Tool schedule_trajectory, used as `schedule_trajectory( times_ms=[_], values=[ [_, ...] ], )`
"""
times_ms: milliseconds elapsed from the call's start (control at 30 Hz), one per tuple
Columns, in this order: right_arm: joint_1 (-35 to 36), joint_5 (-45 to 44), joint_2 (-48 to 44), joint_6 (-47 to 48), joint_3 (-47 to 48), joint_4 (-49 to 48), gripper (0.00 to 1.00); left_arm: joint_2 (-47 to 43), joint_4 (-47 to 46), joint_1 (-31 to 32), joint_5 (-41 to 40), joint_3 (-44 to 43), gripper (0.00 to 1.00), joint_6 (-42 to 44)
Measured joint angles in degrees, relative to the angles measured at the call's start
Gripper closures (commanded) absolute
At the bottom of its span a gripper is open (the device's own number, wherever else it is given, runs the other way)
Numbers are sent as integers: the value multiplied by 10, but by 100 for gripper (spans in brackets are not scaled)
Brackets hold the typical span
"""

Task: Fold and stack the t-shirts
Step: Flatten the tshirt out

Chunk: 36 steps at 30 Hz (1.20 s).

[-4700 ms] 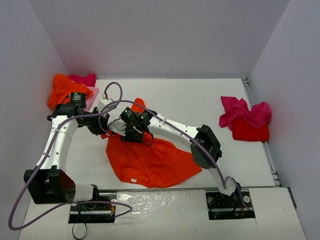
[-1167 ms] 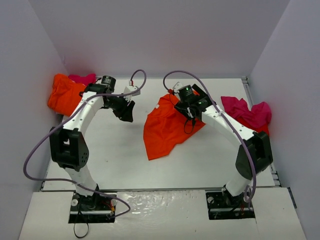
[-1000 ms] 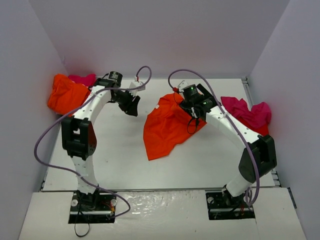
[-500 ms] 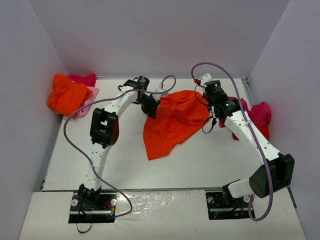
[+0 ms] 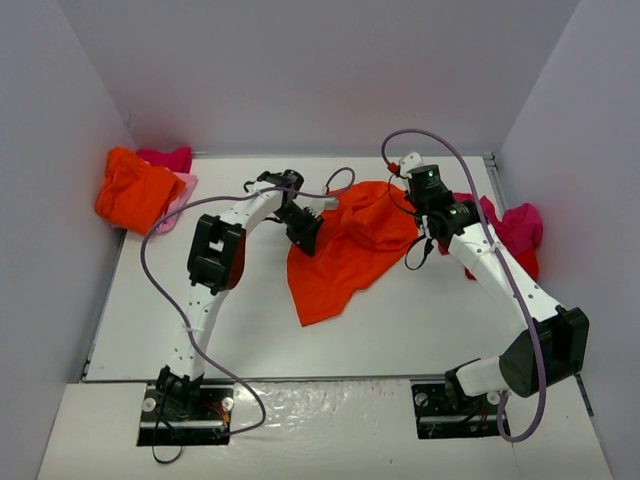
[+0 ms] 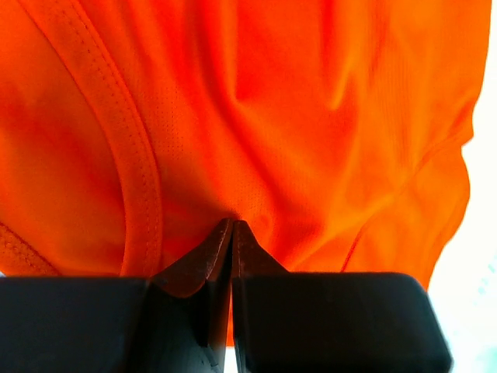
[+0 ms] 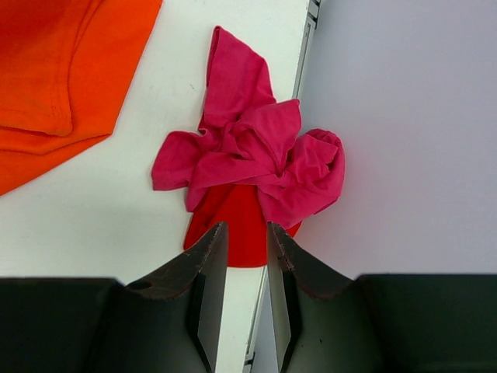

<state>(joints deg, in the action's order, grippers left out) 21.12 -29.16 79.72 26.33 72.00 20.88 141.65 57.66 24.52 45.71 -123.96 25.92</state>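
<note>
Two tools: left tool [image 6: 233, 224] clenched on a thin pinch of orange t-shirt [image 5: 345, 262], crumpled at centre of tabletop [image 5: 430, 320]; right tool [image 7: 246, 227] slightly parted, empty, above magenta t-shirt [image 7: 256, 159] at right. Pinch may slip; one-sided pull would bunch cloth.

This is looking like a robotics lab test cell: plain pale walls [image 5: 320, 70] are boxing in a white table [image 5: 420, 320] on three sides, two white robot arms [image 5: 205, 270] are sitting bolted on black base plates [image 5: 185, 410] at its near edge, and purple cables [image 5: 150, 290] are looping loose from them.
</note>
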Motion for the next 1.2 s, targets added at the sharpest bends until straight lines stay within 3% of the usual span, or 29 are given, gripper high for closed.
schedule_trajectory(
  times_ms=[333,567,733,900,1033,1200],
  values=[
    [0,32,-17,-8,-16,2,77,-157,-4,-25,-4,302,100,8],
    [6,80,-17,-10,-18,5,76,-208,32,-57,-26,402,100,26],
    [21,123,-15,-6,-22,9,69,-333,-4,-58,-60,512,100,34],
    [36,187,-11,5,-27,16,35,-490,-24,-59,-74,481,94,34],
    [53,249,-11,14,-28,28,36,-534,-33,-70,-100,405,93,37],
    [83,314,-8,31,-28,52,45,-463,-51,-99,-112,342,94,34]
  ],
)
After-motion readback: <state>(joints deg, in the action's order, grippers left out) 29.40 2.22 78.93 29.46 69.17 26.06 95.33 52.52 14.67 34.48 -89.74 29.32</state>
